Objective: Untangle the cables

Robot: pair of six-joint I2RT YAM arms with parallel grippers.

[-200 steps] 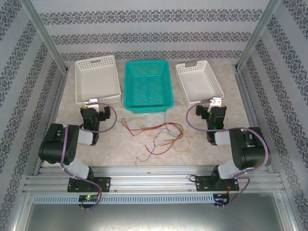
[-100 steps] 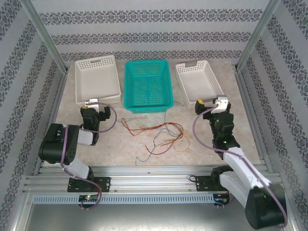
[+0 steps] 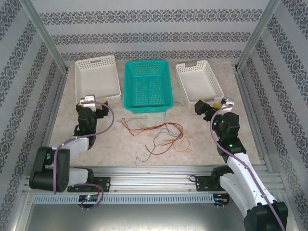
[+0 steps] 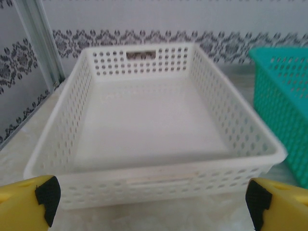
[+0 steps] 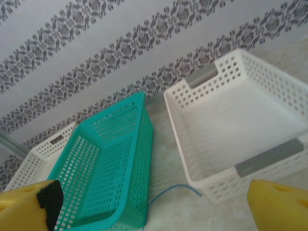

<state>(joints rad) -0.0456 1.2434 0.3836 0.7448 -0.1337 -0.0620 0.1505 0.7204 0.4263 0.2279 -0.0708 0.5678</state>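
The cables [image 3: 159, 132] lie in a loose tangle of red, yellow-orange and blue-grey wires on the table, in front of the teal basket [image 3: 147, 62]. One blue end [image 5: 175, 191] curls out beside the teal basket [image 5: 144, 144] in the right wrist view. My left gripper [image 3: 97, 102] hovers left of the tangle, open and holding nothing, and faces the left white basket [image 4: 154, 166]. My right gripper [image 3: 208, 104] hovers right of the tangle, open with nothing between its fingers. Both sets of yellow fingertips [image 4: 45, 197] [image 5: 50, 199] stand wide apart.
Three baskets line the back of the table: a white one [image 3: 96, 58] on the left, the teal one in the middle, and a white one [image 3: 192, 65] with grey handles on the right. Patterned walls and metal posts close in the sides.
Both arms have unfolded from their tucked poses. The right wrist rose and swung right toward the right basket's corner, and the left wrist rose slightly. The cables have not moved.
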